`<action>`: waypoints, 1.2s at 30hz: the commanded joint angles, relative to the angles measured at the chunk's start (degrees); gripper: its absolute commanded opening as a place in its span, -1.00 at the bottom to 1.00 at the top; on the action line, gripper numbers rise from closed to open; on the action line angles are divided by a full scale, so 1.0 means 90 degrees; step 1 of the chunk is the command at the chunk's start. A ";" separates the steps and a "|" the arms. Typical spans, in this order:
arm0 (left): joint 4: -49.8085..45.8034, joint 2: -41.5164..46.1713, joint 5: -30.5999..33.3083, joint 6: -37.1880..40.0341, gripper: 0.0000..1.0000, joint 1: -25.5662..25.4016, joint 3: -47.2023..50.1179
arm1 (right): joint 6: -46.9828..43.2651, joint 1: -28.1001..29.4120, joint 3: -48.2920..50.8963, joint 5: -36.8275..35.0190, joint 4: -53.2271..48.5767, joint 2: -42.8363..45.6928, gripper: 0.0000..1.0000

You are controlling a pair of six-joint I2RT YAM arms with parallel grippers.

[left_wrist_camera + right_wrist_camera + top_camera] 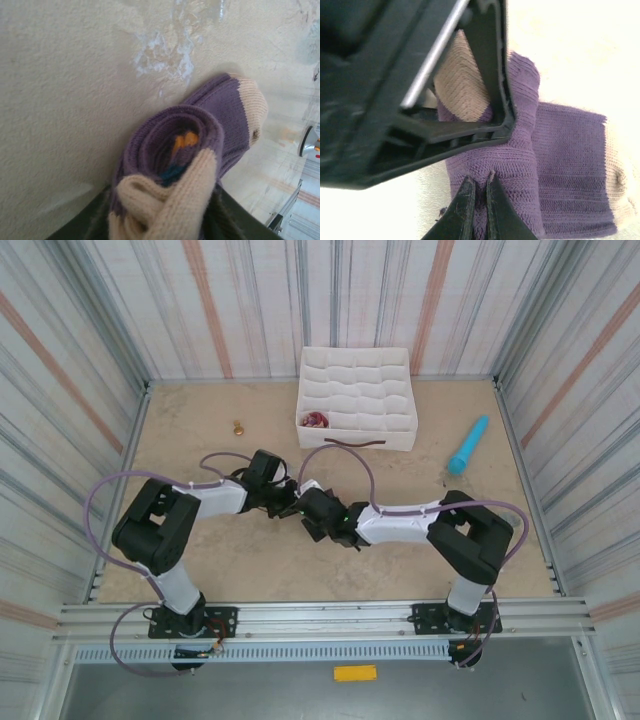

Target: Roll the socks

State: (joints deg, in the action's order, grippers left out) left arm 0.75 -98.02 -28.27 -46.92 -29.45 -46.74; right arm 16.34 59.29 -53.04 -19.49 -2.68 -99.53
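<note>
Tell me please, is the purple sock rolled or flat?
The purple sock is partly rolled: one end coils up, the tan tip lies flat on the table.

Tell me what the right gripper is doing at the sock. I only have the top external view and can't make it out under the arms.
Observer: The right gripper is shut, its tips pinching the purple sock.
Operator: Report the roll.
Observer: Partly rolled. The roll sits between the fingers of the left gripper, with orange showing in its core.
Operator: Give me the loose end.
Observer: The tan end lies flat on the table, not yet rolled in.
</note>
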 commanded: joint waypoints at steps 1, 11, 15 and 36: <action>-0.0567 0.0337 0.0130 0.0222 0.00 0.0050 0.0077 | 0.0406 -0.0441 0.0549 0.0962 -0.0534 -0.0161 -1.00; -0.0323 0.0981 0.0053 0.0512 0.20 0.0050 0.0174 | 0.0969 -0.1897 0.1212 0.4046 0.0616 0.0196 -1.00; -0.0285 0.0962 0.0064 0.0556 0.20 0.0050 0.0171 | 0.1630 -0.2685 0.1497 0.5520 0.1445 -0.0026 -1.00; 0.0258 -0.0609 0.0614 0.0272 0.20 -0.0474 -0.0974 | 0.3268 -0.4351 0.1606 0.7741 0.2723 -0.1450 -1.00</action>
State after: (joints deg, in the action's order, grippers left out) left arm 1.69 -102.19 -24.86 -43.79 -33.50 -53.63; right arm 44.60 19.97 -39.97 52.69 30.37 -109.51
